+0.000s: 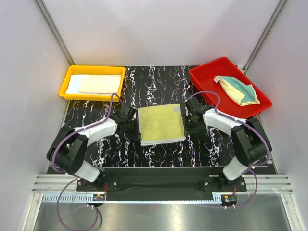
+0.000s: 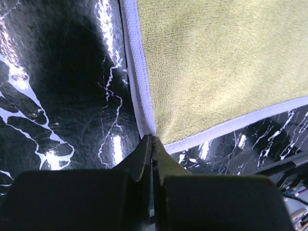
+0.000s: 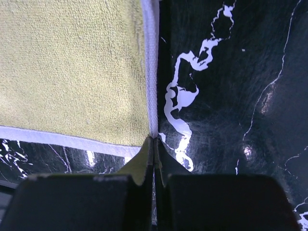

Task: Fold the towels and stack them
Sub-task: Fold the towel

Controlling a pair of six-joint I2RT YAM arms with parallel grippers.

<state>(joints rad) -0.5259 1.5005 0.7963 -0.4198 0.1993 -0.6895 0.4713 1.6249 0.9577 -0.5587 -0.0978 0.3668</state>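
The yellow towel (image 1: 161, 124) lies flat in the middle of the table (image 1: 154, 82), square to me, and it is the one I am working on. My left gripper (image 1: 133, 117) is at its left side and my right gripper (image 1: 189, 117) at its right, both toward the near edge. Both sets of fingers are clenched tight. Each pair of tips meets right on a corner of the white hem, and the hem seems to run in between them, so I judge that I have a corner nipped on each side.

I take this to be the start of a fold. Next I need to lift both corners together, level and at the same pace, carry them over to the opposite edge and lay them down hem on hem. If one pinch is only on the edge of the hem, that corner may slip out as I lift.

Only the wrist views show the corners meeting my tips; from above, my fingers merely sit beside the cloth. Only the top view shows the rest: a folded stack (image 1: 98, 84) in the yellow tray (image 1: 91, 70) at far left, and a crumpled heap (image 1: 238, 90) of teal and pale yellow cloth waiting in the red tray (image 1: 204, 73) at far right.
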